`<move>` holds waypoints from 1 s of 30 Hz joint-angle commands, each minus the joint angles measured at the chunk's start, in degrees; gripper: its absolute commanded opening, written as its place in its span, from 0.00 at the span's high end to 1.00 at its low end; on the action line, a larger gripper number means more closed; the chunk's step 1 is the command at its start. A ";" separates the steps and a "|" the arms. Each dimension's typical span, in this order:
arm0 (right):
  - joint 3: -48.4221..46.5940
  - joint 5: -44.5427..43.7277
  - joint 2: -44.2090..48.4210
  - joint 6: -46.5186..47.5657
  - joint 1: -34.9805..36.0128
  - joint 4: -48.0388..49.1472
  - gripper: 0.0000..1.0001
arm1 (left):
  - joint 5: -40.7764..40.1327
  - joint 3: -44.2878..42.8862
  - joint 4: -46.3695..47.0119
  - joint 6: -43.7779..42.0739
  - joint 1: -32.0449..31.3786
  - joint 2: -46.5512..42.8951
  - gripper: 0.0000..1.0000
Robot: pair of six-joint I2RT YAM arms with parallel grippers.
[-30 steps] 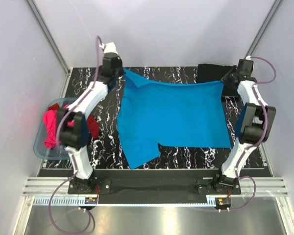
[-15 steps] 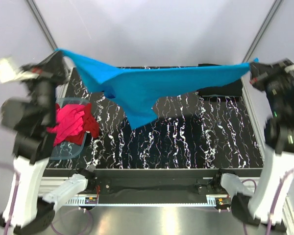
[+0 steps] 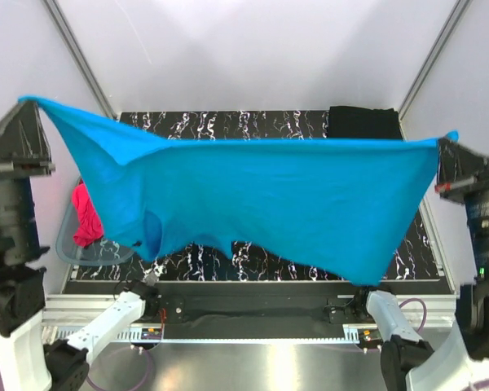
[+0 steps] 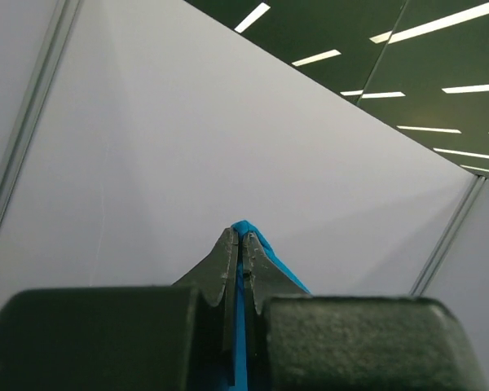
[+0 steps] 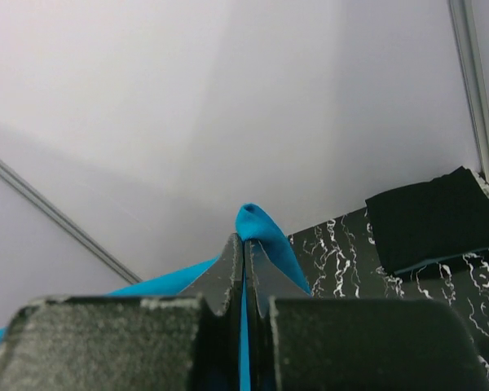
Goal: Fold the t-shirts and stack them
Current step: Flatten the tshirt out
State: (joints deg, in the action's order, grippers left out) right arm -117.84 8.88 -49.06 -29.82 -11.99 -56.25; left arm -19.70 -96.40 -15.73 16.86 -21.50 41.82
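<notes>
The turquoise-blue t-shirt hangs stretched wide, high above the table, held by its two top corners. My left gripper is shut on the left corner; a blue tip pokes out between its jaws. My right gripper is shut on the right corner, with blue cloth bulging above the jaws. A folded black t-shirt lies at the back right of the table and also shows in the right wrist view. Magenta-pink cloth shows in the tub at the left.
A translucent pale-blue tub sits at the table's left edge, partly hidden by the hanging shirt. The black marbled table shows behind and below the shirt. Grey enclosure walls stand close on both sides and behind.
Both arms have swung up and toward the camera, lifting the blue shirt off the table. It now hangs spread flat and taut instead of lying, then bunching in mid-air.
</notes>
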 commanded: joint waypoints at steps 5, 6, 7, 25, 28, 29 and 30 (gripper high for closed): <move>3.39 -8.53 -17.28 2.57 0.04 6.74 1.00 | 1.25 4.34 12.88 -10.62 0.05 15.91 1.00; 8.11 -8.53 -18.00 2.49 0.04 8.51 1.00 | 0.64 5.51 13.26 -10.97 0.05 17.49 1.00; 10.94 -8.36 -18.61 2.40 0.04 12.79 1.00 | 0.63 6.48 12.83 -10.71 -0.04 20.81 1.00; 37.70 0.60 -61.49 -4.81 -0.67 60.82 1.00 | 0.36 7.12 24.17 -11.24 5.50 74.34 1.00; 33.56 1.40 -66.16 -4.54 -0.75 60.73 1.00 | 1.42 0.88 22.59 -12.03 6.20 78.48 1.00; 32.51 1.22 -67.30 -3.93 -0.76 60.64 1.00 | 1.86 -1.66 21.97 -11.85 6.29 79.02 1.00; 31.98 0.79 -67.74 -3.67 -0.76 60.64 1.00 | 3.17 -2.82 21.79 -11.33 6.38 79.64 1.00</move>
State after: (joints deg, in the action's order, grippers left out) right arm -81.76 8.71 -116.53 -33.95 -12.34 -0.38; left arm -19.00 -92.68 2.72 6.00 -15.35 121.93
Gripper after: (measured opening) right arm 0.011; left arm 0.020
